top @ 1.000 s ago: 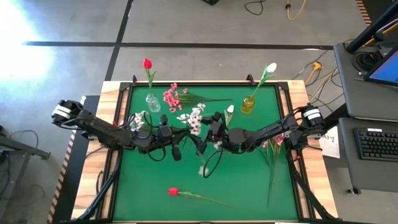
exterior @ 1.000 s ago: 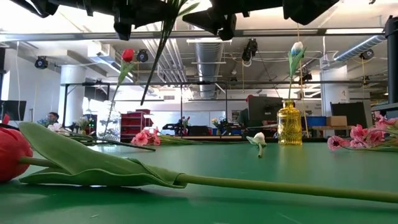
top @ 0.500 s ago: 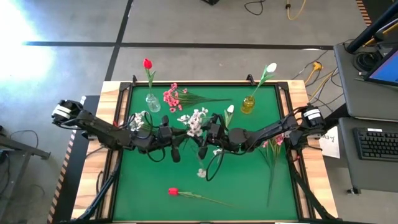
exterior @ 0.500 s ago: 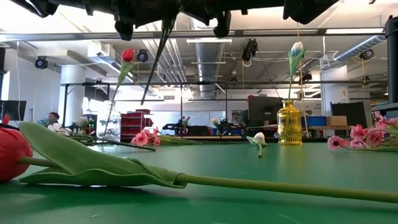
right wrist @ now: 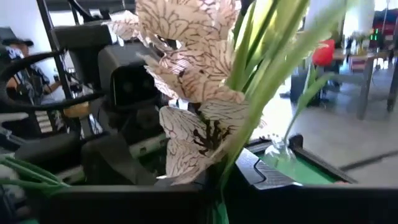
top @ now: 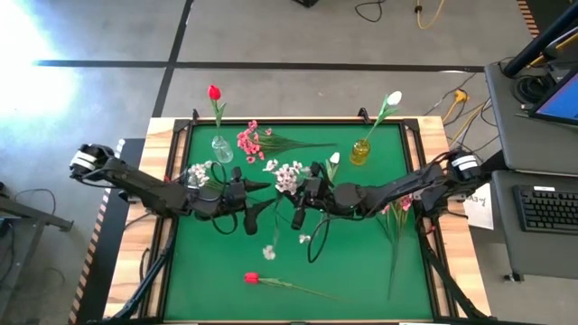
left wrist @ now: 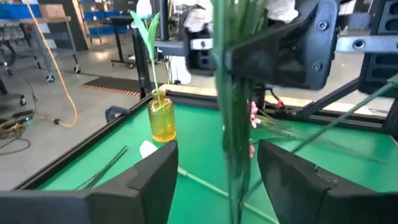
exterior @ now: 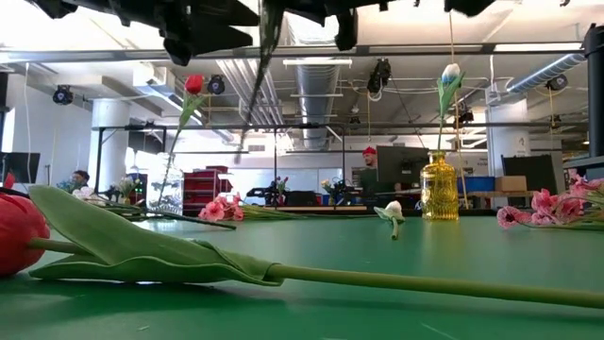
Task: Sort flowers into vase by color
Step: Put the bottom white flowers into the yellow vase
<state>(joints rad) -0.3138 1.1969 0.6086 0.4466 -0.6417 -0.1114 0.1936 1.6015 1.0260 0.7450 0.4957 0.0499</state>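
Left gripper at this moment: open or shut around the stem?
Open. In the left wrist view the left gripper has its two fingers standing well apart, with the green stem passing between them, touching neither.

Grey concrete floor point(top: 298, 36), black floor tape point(top: 271, 65), bright ceiling ducts point(exterior: 316, 71).

Behind the lone flower point(top: 282, 285) at the tabletop's point(top: 361, 271) near edge, two vases point(top: 222, 150) stand along the far edge.
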